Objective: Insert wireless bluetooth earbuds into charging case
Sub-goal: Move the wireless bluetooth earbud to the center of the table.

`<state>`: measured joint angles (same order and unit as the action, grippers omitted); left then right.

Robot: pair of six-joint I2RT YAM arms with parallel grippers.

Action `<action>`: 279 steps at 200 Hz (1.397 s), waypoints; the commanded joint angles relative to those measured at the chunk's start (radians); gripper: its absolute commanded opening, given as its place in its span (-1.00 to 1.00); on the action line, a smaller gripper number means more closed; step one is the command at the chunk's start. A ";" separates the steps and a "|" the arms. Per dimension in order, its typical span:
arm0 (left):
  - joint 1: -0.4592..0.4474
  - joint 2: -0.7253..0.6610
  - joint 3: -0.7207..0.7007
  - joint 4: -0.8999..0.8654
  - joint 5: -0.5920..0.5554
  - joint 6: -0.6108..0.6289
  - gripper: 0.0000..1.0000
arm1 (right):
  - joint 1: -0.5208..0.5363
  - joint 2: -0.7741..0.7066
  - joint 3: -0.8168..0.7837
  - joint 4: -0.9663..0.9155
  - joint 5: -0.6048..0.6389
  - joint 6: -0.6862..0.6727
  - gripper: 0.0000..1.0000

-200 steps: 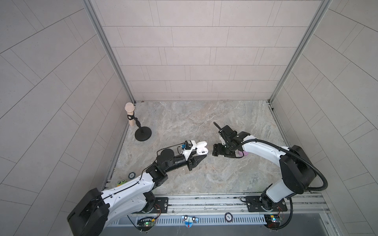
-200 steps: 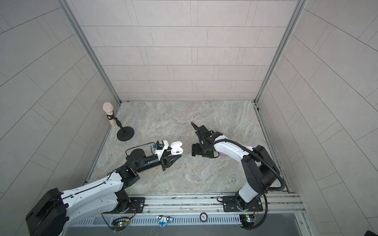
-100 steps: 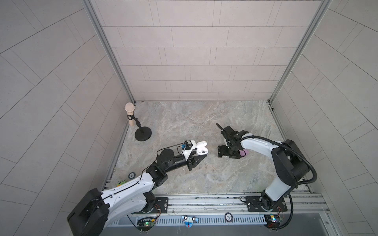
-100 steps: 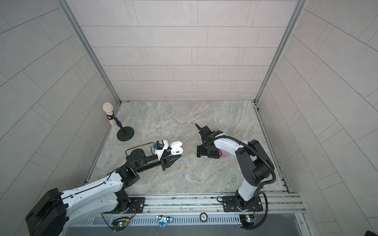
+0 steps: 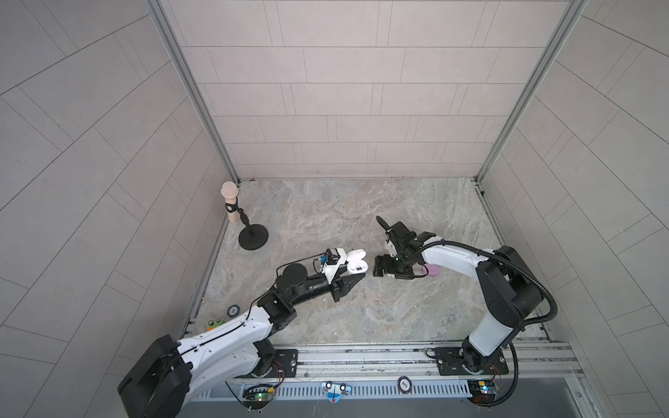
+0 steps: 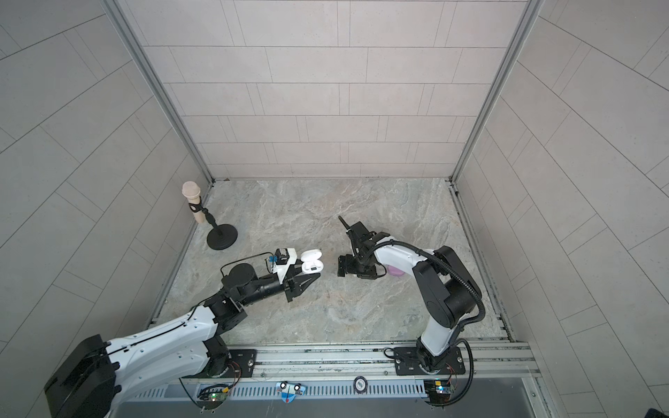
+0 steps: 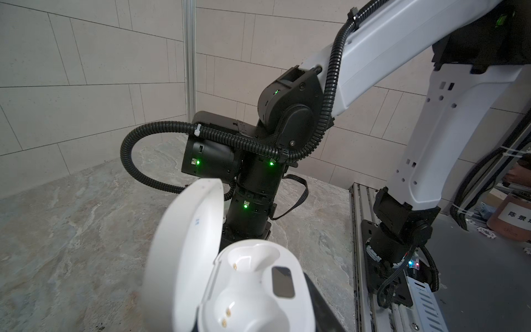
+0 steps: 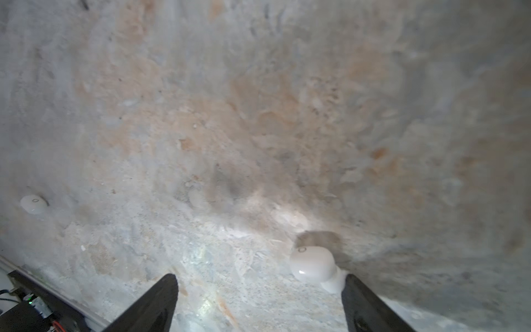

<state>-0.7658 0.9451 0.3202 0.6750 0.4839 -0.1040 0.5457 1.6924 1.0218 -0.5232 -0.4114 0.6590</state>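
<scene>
Marble tabletop [image 5: 362,217], left tool [image 5: 354,275] clamping open charging case [image 7: 244,287], right tool [image 8: 258,280] wide beside white earbud [image 8: 313,264].

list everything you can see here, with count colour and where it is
case: 1, white, lid open, both wells empty, held in the left tool
buds: 2 seen, white, on the table; one beside a finger of the right tool, one farther off
lilac thing: 1, rounded, on the table, partly hidden by the right arm
mic: 1, beige, on a black stand, far left corner
disc: 1, black, by the table's left edge
green thing: 1, near the disc, too small to tell
table: 1, grey marbled
left tool: 1, black, shut on the case
right tool: 1, black, open, low over the table
</scene>
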 commanded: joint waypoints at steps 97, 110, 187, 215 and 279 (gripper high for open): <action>0.005 -0.037 -0.009 0.001 -0.015 0.012 -0.71 | 0.065 -0.042 0.140 -0.184 0.211 -0.044 0.77; 0.005 -0.034 -0.007 0.003 -0.013 0.011 -0.71 | 0.057 -0.032 0.136 -0.188 0.225 -0.037 0.74; 0.006 -0.040 -0.004 -0.002 -0.014 0.011 -0.71 | 0.062 0.014 0.113 -0.131 0.200 -0.019 0.53; 0.007 -0.040 -0.003 -0.005 -0.013 0.010 -0.72 | 0.072 0.037 0.106 -0.118 0.185 0.001 0.34; 0.007 -0.038 -0.004 -0.009 -0.018 0.010 -0.72 | 0.107 0.105 0.126 -0.038 0.146 0.025 0.26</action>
<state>-0.7650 0.9211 0.3202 0.6540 0.4671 -0.1036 0.6418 1.7603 1.1168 -0.5896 -0.2653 0.6708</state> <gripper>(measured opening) 0.439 0.633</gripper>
